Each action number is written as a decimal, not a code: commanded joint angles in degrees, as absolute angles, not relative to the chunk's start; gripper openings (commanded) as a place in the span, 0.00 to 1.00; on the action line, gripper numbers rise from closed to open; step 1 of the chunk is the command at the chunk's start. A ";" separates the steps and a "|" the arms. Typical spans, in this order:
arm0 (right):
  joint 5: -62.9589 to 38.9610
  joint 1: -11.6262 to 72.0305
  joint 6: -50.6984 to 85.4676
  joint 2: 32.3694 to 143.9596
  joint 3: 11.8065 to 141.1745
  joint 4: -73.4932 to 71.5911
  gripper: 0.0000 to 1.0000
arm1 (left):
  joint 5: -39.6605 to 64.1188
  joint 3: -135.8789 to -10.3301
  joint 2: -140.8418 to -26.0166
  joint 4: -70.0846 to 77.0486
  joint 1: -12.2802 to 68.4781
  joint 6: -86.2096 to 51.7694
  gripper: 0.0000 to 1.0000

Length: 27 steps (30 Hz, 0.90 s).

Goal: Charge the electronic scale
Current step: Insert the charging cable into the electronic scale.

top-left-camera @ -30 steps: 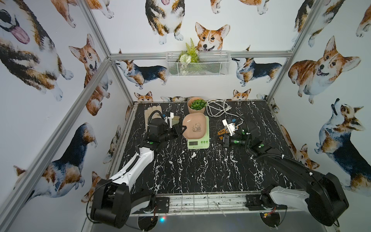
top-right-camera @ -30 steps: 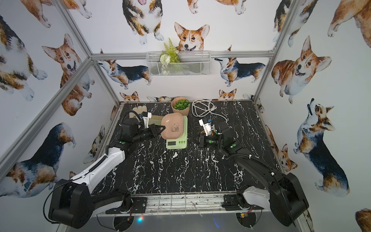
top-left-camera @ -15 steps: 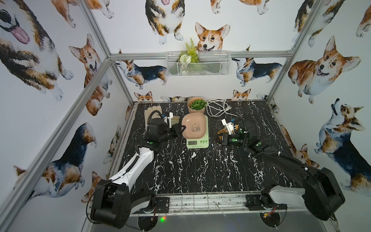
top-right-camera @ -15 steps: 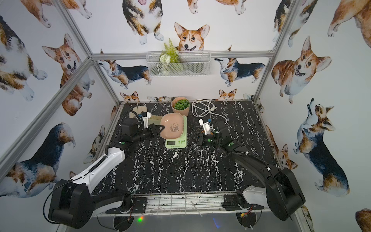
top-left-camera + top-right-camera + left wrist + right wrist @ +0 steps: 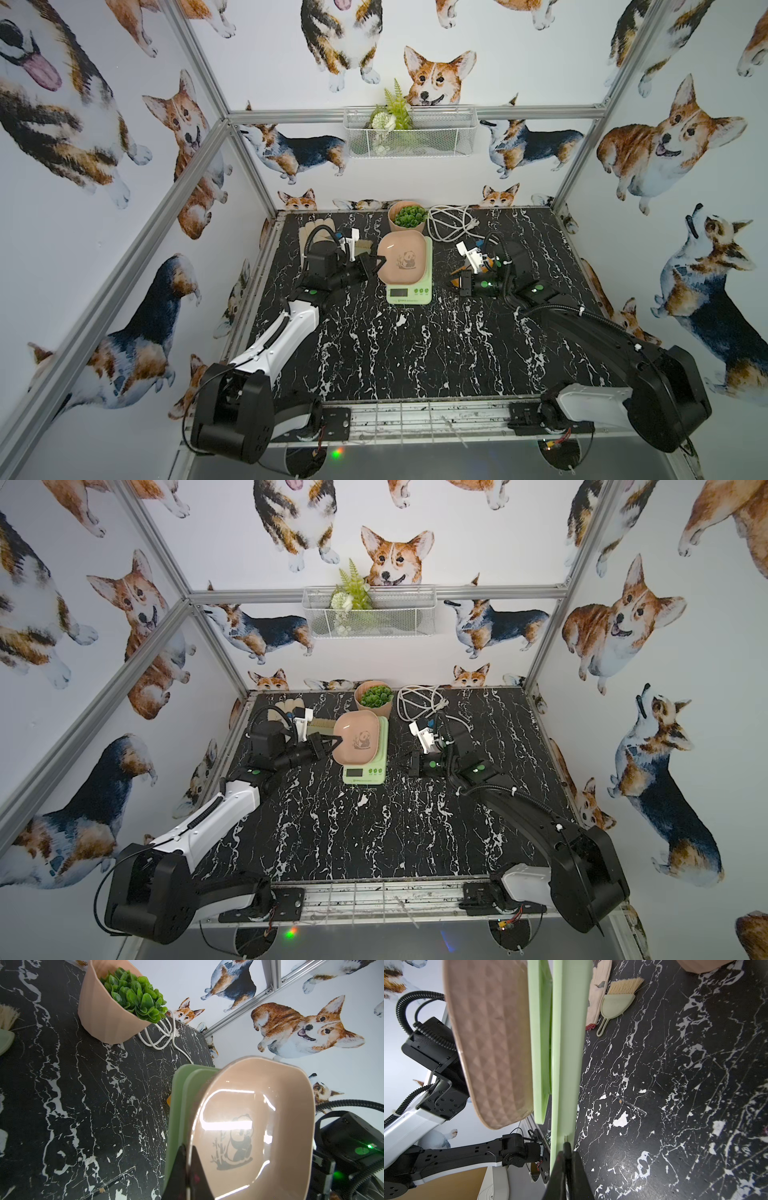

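Observation:
The electronic scale [image 5: 409, 289] is pale green and stands mid-table at the back in both top views, with its pinkish panda tray [image 5: 404, 259] on top. My left gripper [image 5: 376, 266] comes in from the scale's left side. In the left wrist view it [image 5: 188, 1147] is shut on the tray's rim [image 5: 190, 1124]. My right gripper [image 5: 454, 283] is low on the scale's right side and is shut on a thin black plug [image 5: 567, 1147]. The plug's metal tip lies against the scale's green side wall [image 5: 564, 1064]. Whether the tip is inside a port I cannot tell.
A potted green plant [image 5: 407, 216] and a coiled white cable [image 5: 451, 222] sit behind the scale. An orange power strip [image 5: 494, 262] lies under my right wrist. A glove [image 5: 311, 232] and small brush [image 5: 616, 999] lie back left. A wire basket [image 5: 409, 135] hangs on the back wall.
My right gripper has moved left with the plug, closing on the scale's right side. The left gripper and the tray have moved slightly toward the back.

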State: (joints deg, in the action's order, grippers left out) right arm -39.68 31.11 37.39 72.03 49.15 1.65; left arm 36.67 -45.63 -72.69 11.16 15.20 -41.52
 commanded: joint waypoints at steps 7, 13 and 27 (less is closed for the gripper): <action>-38.32 31.34 37.00 71.81 51.50 8.88 0.00 | 47.42 -47.69 -74.68 24.43 15.18 -43.62 0.00; -37.19 31.48 37.86 71.04 51.50 8.17 0.00 | 47.81 -47.32 -75.50 26.81 15.20 -45.20 0.00; -33.77 31.14 33.84 67.90 52.59 12.01 0.72 | 44.56 -47.04 -74.00 19.05 15.12 -40.69 0.00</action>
